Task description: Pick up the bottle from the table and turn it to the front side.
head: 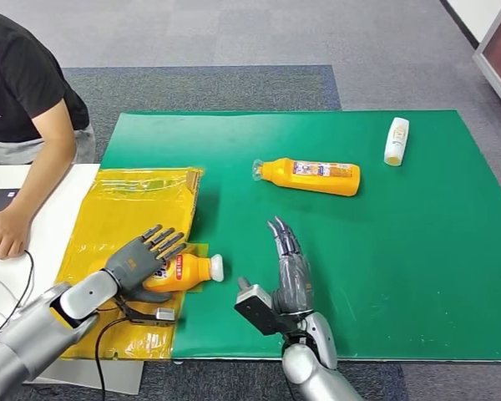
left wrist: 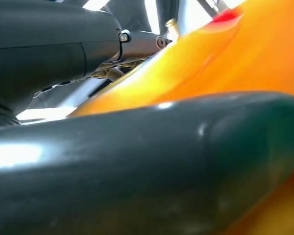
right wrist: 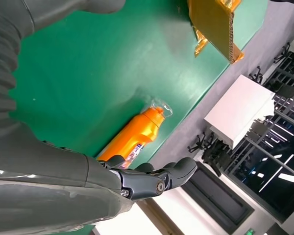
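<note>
small orange bottle (head: 186, 271) lies on its side at the near left of the green mat (head: 374, 276), partly on a yellow bag (head: 118, 213), white cap pointing toward the right hand. label patch with red print faces up and toward the camera

handling, as a judgement: rigid plastic, small, probably light; smooth glossy skin, so likely slippery under hard fingers. round body will roll on the mat if nudged, and the crinkled bag under it gives poor footing. best hold looks like the mid-body, across the label, fingers on one side and thumb opposite, leaving the cap end free for the turn. the cap and neck are too narrow for this hand

left hand (head: 139, 263): arm comes in low from the near left, palm down over the bottle's base end, fingers spread and reaching past the top of the body, thumb tucked below on the near side. left wrist view has the orange body (left wrist: 227, 58) pressed close between the thumb (left wrist: 145, 166) and the darker fingers (left wrist: 53, 44). fingers and thumb bracket the bottle and seem to touch it; bottle is not lifted. i cannot tell whether the hold is firm yet

right hand (head: 289, 267): stands on the mat near centre, fingers together and pointing away from the robot, nothing in it, fingers only slightly curled. a larger orange bottle (head: 309, 176) lies beyond it, apart; the right wrist view shows the same one (right wrist: 132, 139) past the fingertips

far right: a white bottle (head: 397, 140). a person (head: 27, 125) sits at far left, hand on a white table
</note>
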